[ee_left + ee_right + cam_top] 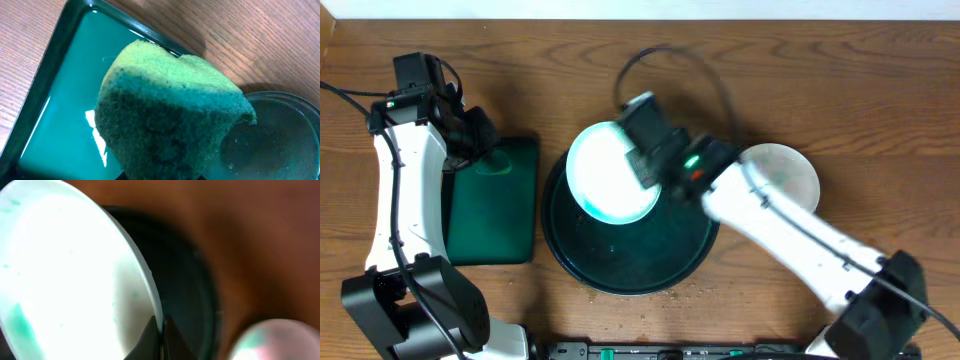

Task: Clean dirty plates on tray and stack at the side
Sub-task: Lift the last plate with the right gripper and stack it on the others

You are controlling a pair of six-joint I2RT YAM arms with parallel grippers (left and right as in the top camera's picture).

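Observation:
The large round black tray [620,262] sits mid-table. My right gripper [645,165] is shut on the rim of a white plate [610,172] with teal smears, held tilted above the tray; the right wrist view shows my fingers [161,332] pinching the plate's edge [75,280]. Another white plate [782,172] lies on the table to the right, and its edge shows in the right wrist view [272,340]. My left gripper [470,135] is shut on a green sponge [165,115] above the green tray [60,100].
The small rectangular dark green tray [495,200] lies left of the black tray. Crumbs lie by the black tray's front edge [675,290]. A black cable [670,60] loops behind the right arm.

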